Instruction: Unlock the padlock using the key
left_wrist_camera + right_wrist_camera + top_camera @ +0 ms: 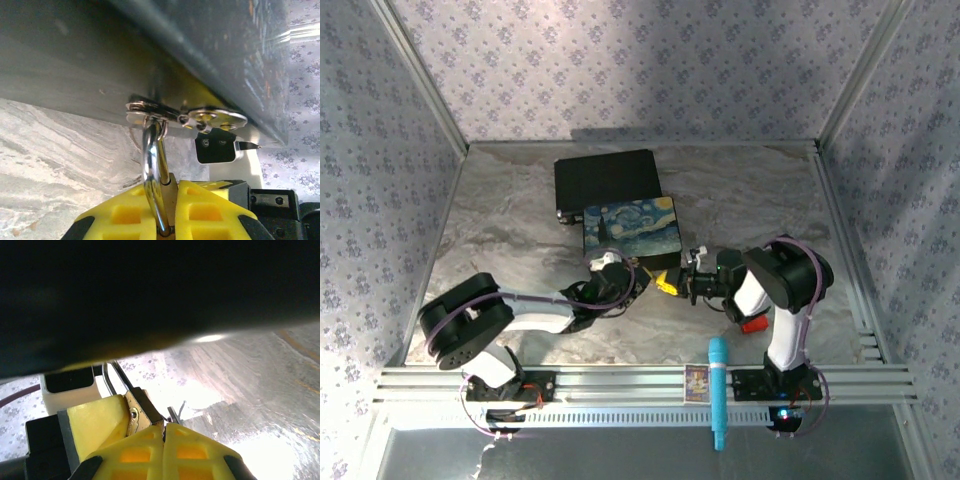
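Observation:
The brass padlock (173, 191) hangs by its silver shackle (152, 160) from the hasp (186, 118) on the front of the painted box (628, 228). My left gripper (173, 189) is shut on the padlock's body, yellow pads on both sides. In the right wrist view the padlock (141, 409) shows again with its bottom face turned toward my right gripper (164, 427). That gripper is shut, and the key's thin metal tip (173, 414) pokes out between its pads, right beside the padlock's corner. The rest of the key is hidden. The two grippers meet in front of the box (668, 284).
A black case (605, 180) lies behind the painted box. A red block (752, 325) sits by the right arm's base, and a blue pen (718, 390) lies across the front rail. Patterned walls close in the marble table (520, 220) on three sides.

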`<state>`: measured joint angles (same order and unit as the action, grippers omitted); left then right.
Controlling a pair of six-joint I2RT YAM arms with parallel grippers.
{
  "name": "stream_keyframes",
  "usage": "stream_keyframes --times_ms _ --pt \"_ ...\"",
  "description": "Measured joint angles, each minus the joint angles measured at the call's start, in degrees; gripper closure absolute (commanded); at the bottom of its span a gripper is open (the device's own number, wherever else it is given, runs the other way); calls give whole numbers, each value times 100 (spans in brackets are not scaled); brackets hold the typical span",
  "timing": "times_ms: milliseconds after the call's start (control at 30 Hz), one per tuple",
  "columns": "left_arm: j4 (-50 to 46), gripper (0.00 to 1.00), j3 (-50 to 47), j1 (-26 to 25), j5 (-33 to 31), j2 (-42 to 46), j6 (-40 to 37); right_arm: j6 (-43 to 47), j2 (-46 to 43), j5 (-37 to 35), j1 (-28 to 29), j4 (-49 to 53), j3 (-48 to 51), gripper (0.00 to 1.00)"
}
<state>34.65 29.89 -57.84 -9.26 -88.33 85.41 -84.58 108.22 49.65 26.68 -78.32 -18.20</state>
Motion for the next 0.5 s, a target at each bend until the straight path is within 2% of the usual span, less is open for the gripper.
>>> stream_keyframes --times_ms 67,167,267,500 --pt "28 100 0 0 -2 -9 0 101 -160 -151 66 258 0 73" --pt "96 100 0 0 -17 -9 -2 188 -326 -302 70 452 63 73" --pt "109 100 0 0 59 4 -13 302 -525 -426 72 599 203 68" --pt "-48 100 7 -2 358 146 -140 601 -1082 -706 175 874 568 70"
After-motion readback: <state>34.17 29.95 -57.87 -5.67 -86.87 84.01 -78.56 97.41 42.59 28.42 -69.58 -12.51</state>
